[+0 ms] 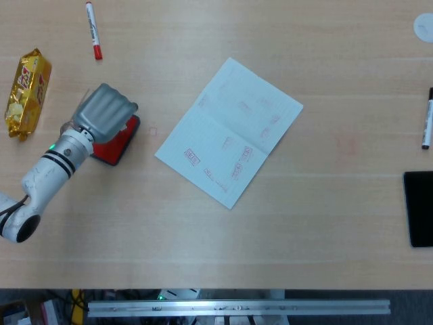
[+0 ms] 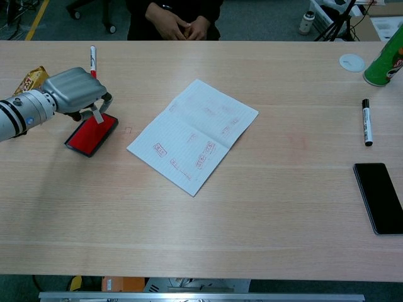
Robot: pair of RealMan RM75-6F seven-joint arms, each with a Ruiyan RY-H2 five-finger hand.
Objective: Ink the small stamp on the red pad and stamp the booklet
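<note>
Over at the far left of the open booklet (image 2: 192, 135), the left hand (image 2: 77, 92) has its fingers curled around the small stamp (image 2: 97, 114), holding it tilted with its lower end on the red pad (image 2: 92, 135) lying just beside the booklet.
</note>
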